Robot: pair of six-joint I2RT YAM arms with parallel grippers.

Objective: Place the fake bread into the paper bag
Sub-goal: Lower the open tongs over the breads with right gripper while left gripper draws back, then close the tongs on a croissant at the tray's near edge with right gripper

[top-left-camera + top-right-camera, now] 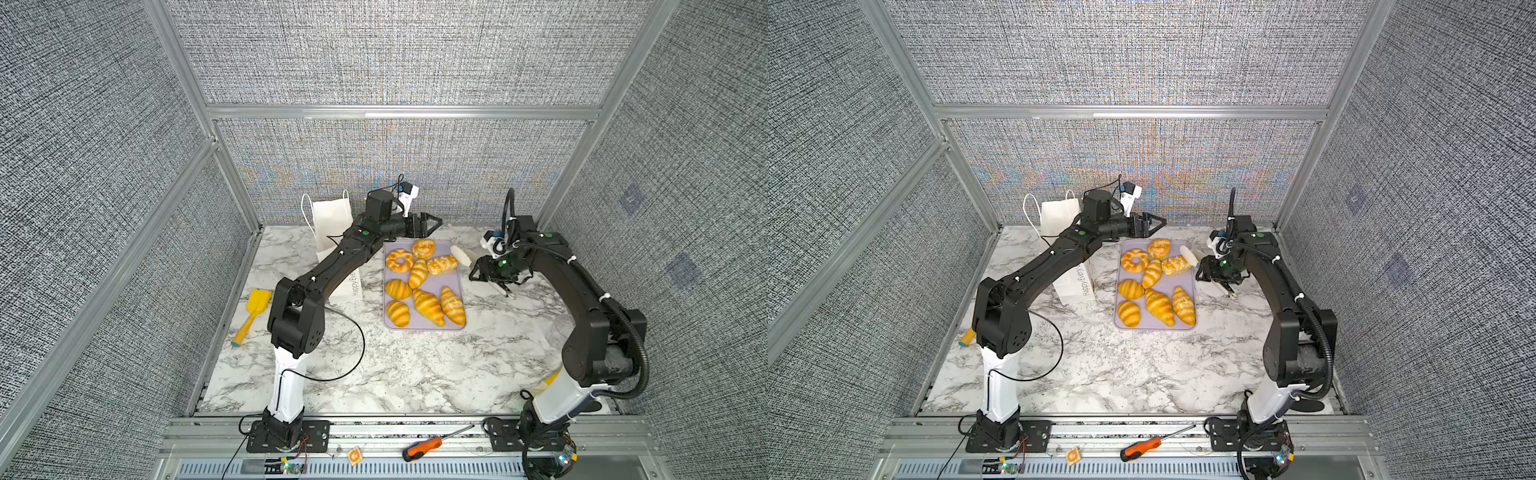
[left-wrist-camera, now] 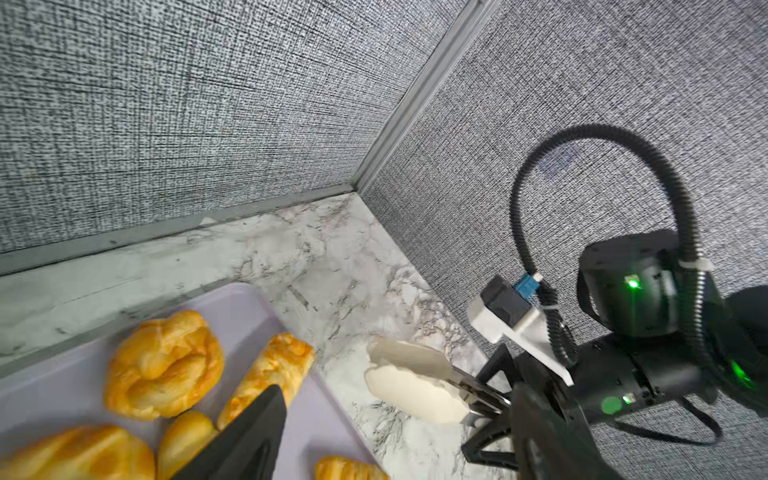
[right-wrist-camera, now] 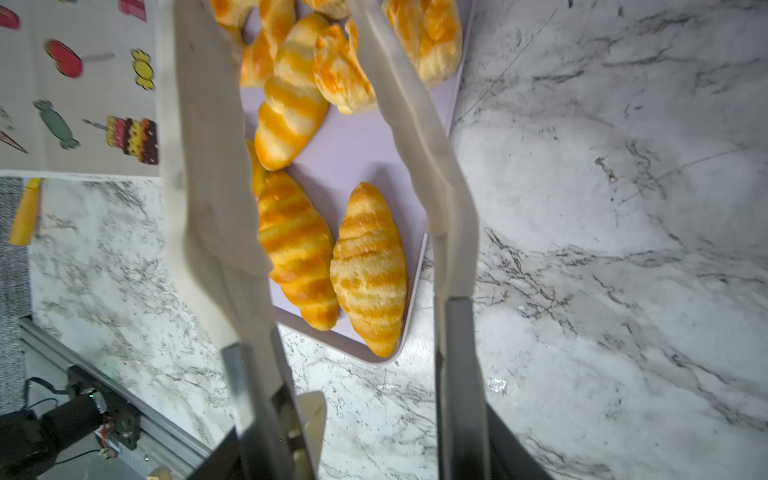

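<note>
**Bread on the tray, bag at the left, tongs at the right**

Near the left edge of the marble table (image 1: 415,374) a yellow shovel (image 1: 250,316) lies flat; next, the white paper bag (image 1: 331,220) stands upright just left of the tray, its cord handles up and its lower part hidden behind the left arm; the left gripper (image 1: 434,226) hangs above the tray's far edge, jaws spread and holding nothing; the lilac tray (image 1: 434,284) lies at mid-table, and eight pieces of toy bread (image 1: 427,306) lie on it: two rings and a braided piece at the far end, oval rolls and striped croissants nearer the front; at the right, the right gripper (image 1: 478,272) is clamped on the metal handles of white-tipped tongs (image 1: 462,254), which point toward the tray's far right corner; in the right wrist view the two arms of the tongs stand spread, pinching nothing, with croissants showing between them; whether the tips touch the tray cannot be told.
</note>
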